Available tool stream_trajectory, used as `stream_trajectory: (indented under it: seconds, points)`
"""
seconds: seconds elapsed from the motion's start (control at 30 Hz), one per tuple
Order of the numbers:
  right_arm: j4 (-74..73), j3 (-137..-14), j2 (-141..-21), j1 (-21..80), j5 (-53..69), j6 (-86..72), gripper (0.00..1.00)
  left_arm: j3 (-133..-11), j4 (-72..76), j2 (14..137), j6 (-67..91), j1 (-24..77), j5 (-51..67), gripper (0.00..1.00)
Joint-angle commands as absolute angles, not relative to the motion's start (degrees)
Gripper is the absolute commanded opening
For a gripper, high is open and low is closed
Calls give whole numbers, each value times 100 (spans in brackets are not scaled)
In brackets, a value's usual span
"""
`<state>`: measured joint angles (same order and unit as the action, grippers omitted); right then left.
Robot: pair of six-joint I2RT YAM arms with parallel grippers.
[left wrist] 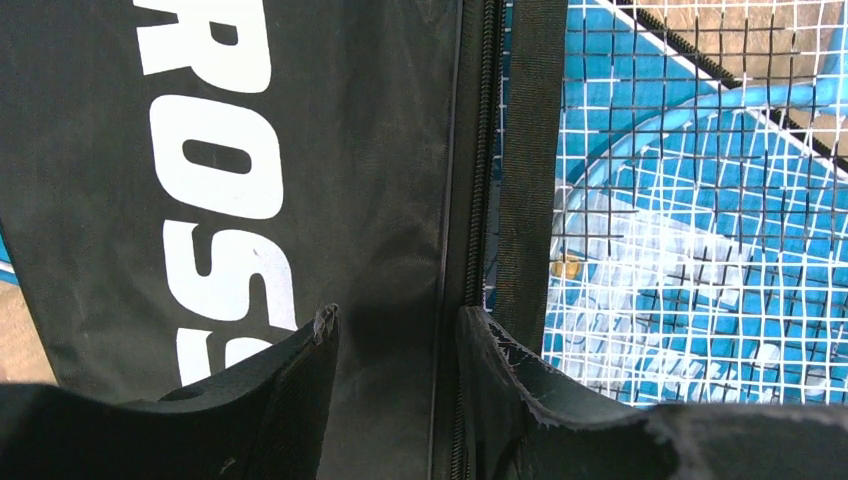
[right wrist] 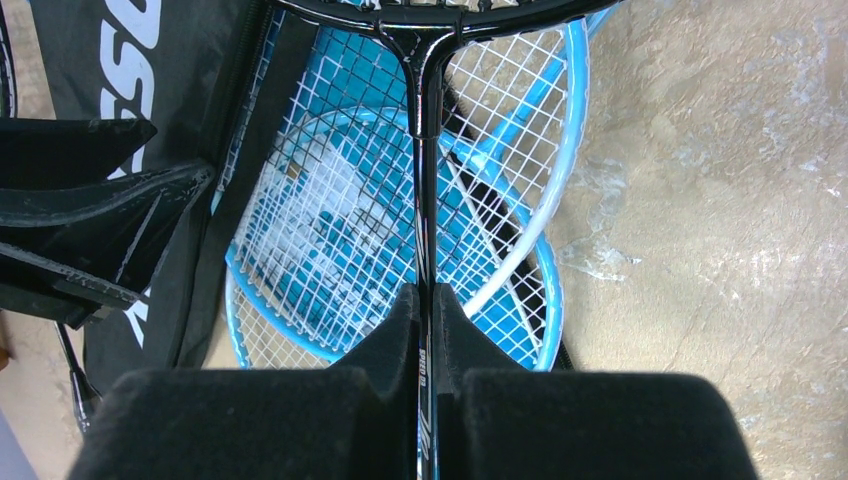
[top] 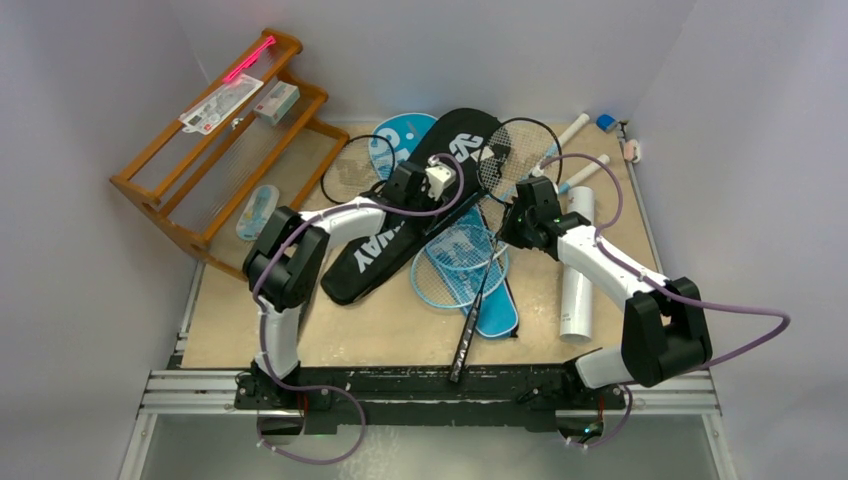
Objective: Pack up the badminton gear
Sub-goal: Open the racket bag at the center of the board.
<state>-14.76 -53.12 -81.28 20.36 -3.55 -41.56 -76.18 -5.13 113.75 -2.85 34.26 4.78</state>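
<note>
Right wrist view: right gripper (right wrist: 425,300) clenched on the shaft of the black racket (right wrist: 424,150), its head lying at the back end of the black cover. Left gripper (left wrist: 398,325) stood half apart astride the zip edge of the black cover (left wrist: 300,150), just left of the racket; gripping or not, could not tell. Step, as judged: getting the black racket into the cover. Next calls for the mouth held open and the head swung left into it.
</note>
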Motion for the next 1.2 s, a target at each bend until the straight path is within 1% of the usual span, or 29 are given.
stream_trajectory:
  seconds: [0.0, 0.3, 0.33, 0.47, 0.53, 0.67, 0.87, 1.0, 1.17]
  points:
    - [-1415, -5300, -7971, 2057, -431, -4202, 0, -7942, -515, 11532, -439, 3466, 376, 45]
    - [-1378, -5291, -8050, 2057, -328, -4201, 0, -8217, -803, 11911, -569, 3509, 480, 45]
    - [-1372, -5291, -8051, 2057, -326, -4206, 0, -8287, -883, 11984, -575, 3507, 506, 38]
    - [-1380, -5283, -8035, 2057, -333, -4202, 0, -8724, -1372, 12298, -488, 3510, 308, 1]
    - [-1393, -5290, -8020, 2057, -325, -4195, 0, -8779, -1421, 12215, -402, 3507, 69, 0]
    - [-1546, -5372, -8015, 2057, -266, -4142, 0, -8660, -1360, 11639, -303, 3507, -315, 0]
    - [-2017, -5641, -7936, 2057, -184, -3826, 0, -8715, -1707, 10862, -60, 3507, -569, 0]
    - [-2385, -5612, -7750, 2065, -9, -3646, 0, -8761, -1919, 10597, 319, 3507, -583, 0]
    - [-2538, -5286, -7212, 2065, 499, -3463, 0, -8901, -2022, 10549, 725, 3488, -577, 0]
